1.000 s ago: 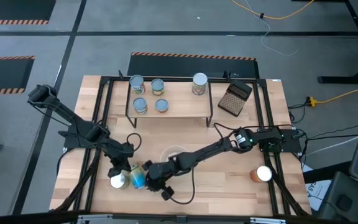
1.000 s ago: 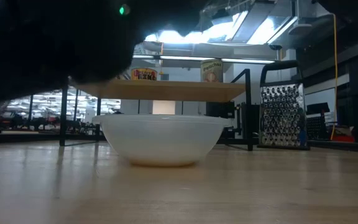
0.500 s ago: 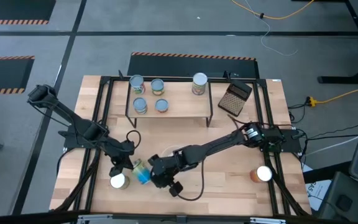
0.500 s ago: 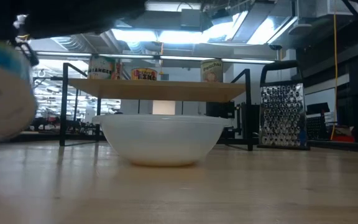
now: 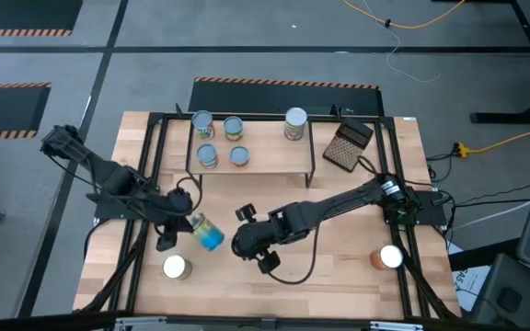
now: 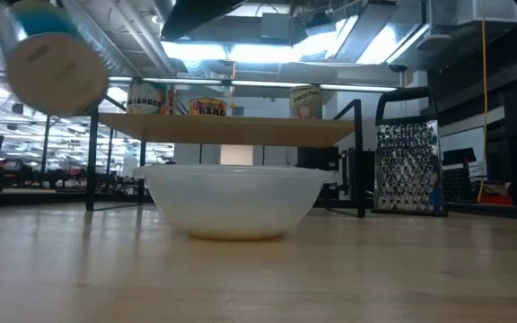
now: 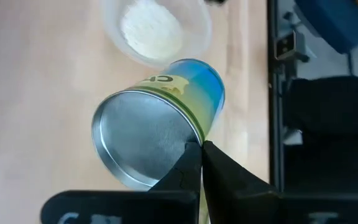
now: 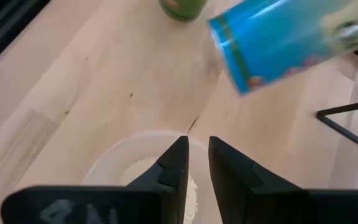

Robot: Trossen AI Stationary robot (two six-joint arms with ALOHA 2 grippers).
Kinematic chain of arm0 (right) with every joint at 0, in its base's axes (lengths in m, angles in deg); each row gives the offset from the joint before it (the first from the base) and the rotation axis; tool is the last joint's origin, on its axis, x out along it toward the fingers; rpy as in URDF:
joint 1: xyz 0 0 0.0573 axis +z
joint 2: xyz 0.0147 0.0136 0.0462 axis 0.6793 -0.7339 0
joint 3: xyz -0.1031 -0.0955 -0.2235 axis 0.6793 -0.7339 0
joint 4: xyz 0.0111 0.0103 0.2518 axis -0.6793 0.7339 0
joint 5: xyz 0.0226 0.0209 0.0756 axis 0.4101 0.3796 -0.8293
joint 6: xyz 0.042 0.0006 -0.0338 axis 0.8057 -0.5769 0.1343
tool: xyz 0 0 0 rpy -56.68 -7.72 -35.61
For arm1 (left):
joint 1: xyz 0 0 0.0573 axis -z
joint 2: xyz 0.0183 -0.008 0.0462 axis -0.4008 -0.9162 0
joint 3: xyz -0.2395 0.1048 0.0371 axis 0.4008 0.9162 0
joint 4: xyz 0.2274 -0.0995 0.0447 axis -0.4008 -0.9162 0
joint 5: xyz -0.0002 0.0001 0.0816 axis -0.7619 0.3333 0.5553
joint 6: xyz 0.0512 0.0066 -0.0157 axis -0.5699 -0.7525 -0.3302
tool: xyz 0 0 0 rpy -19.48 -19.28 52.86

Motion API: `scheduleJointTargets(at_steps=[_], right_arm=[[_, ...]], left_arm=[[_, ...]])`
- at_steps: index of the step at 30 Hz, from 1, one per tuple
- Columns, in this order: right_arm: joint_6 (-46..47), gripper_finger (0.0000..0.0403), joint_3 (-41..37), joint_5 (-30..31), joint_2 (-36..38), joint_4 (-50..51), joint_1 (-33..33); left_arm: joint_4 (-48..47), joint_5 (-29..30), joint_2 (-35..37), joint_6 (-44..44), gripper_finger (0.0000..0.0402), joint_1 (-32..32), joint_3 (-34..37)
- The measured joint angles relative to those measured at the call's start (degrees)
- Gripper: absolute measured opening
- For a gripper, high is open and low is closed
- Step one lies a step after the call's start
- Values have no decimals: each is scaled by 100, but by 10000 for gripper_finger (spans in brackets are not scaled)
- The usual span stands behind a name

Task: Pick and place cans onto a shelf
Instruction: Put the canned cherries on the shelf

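- We've got the left gripper clamped on a blue can, which it holds up off the table, over the near-left part just left of the bowl.
- That can isn't upright at all: it's tipped way over, long axis close to level. In the low view its pale flat end faces us, hanging high at the left, above the level of the shelf board.
- From the left wrist view the can shows its silver end toward the camera, with the blue and yellow-green label running away toward the bowl of pale grains. The fingers pinch the rim.
- The right gripper sits over the bowl area in the middle of the table. In its wrist view the fingers are nearly together with a thin gap and nothing between them, and the blue can hangs just beyond.
- The shelf at the far side carries five cans: four clustered on its left, one with a white top on its right.
- A white-topped can stands on the table near the front left edge, and an orange one stands far right.
- A box grater lies just right of the shelf.
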Motion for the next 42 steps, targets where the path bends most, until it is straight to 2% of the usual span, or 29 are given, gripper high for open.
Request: scheduleJointTargets(at_steps=[8,18,32,36,42], right_arm=[[5,67,0,3,-2,-193,-54],[-11,67,0,-1,-2,-578,-54],[-17,67,-4,-5,-7,-587,-138],[-17,67,-7,-5,-11,-583,-146],[-20,67,-7,-7,-11,-583,-146]], left_arm=[[-1270,435,-4,22,1,0,-544],[-2408,296,-652,22,0,-262,-562],[-2396,299,-2544,-152,0,-354,-562],[-2429,333,-2831,-152,0,-354,-581],[-2425,335,-2884,-152,0,-369,-593]])
